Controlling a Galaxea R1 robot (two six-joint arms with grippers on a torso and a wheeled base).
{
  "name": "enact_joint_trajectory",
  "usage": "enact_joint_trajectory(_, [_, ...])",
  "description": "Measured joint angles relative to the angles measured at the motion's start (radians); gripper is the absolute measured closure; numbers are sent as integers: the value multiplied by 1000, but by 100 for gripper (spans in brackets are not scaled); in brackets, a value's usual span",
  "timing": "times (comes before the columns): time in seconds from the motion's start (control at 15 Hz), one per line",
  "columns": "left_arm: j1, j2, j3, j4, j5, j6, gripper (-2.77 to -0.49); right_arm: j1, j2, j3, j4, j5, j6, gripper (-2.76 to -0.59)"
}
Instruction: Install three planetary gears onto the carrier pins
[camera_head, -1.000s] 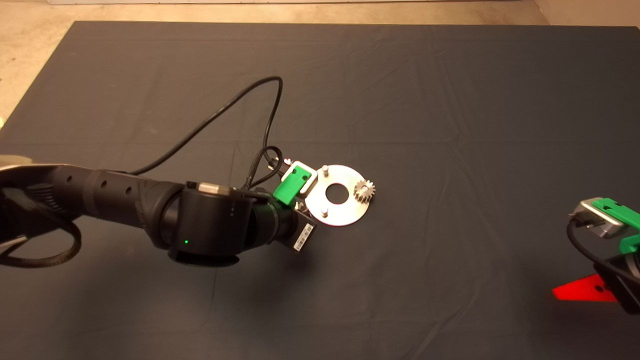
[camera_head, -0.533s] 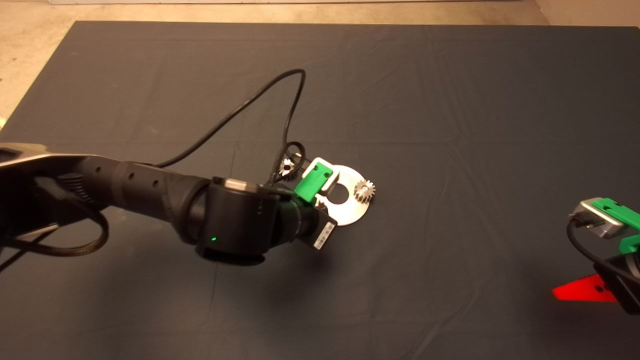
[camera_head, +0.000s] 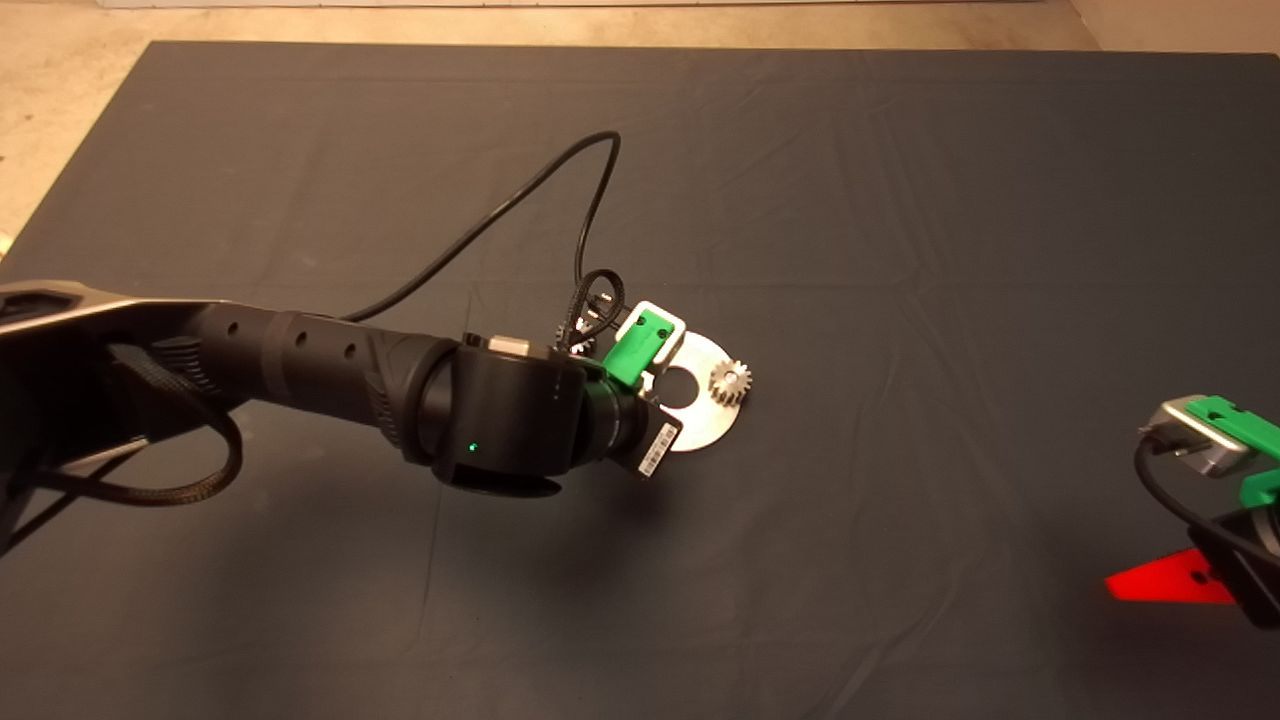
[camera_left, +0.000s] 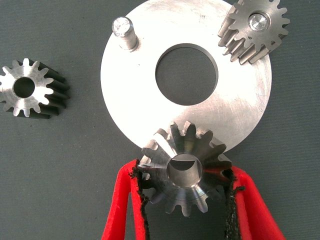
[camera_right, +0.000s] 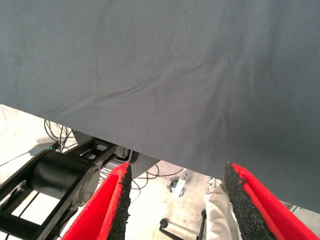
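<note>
- The left gripper (camera_left: 184, 192), green-bodied with two red fingers and black pads, pinches a small dark-grey toothed metal gear (camera_left: 185, 172) between its pads; the gear's bore faces the wrist camera.
- This held gear sits over the near rim of the flat round silver disc (camera_left: 240, 115) with a large centre hole. A sliver of something silvery shows inside the bore; whether it is a peg I cannot tell.
- A second small grey gear (camera_left: 255, 30) sits on a peg at the disc's rim, the peg's shiny tip showing through its centre. In the head view this seated gear (camera_head: 731, 381) is on the disc's right side.
- One short silver peg (camera_left: 123, 32) stands bare and upright on the disc.
- A third grey gear (camera_left: 29, 88) lies flat on the dark mat (camera_head: 900, 200) beside the disc, apart from it.
- In the head view the black left arm (camera_head: 320, 370) reaches in from the mat's left edge and covers the disc's (camera_head: 712, 425) left part, near the mat's middle; a black cable (camera_head: 500, 215) loops above it.
- The right gripper (camera_right: 175, 200) waits at the mat's lower right edge, fingers spread with nothing between them; past the mat's edge its wrist view shows floor and dark equipment.
</note>
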Motion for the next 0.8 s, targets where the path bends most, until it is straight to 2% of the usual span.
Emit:
enact_joint_trajectory(0.33, [0, 4, 0, 0, -3, -4, -58, 0, 0, 0, 0, 0, 0, -134])
enact_joint_trajectory(0.53, [0, 5, 0, 0, -17, -23, -58, 0, 0, 0, 0, 0, 0, -134])
enact_joint_trajectory(0.8, [2, 14, 0, 0, -18, -26, -58, 0, 0, -1, 0, 0, 0, -134])
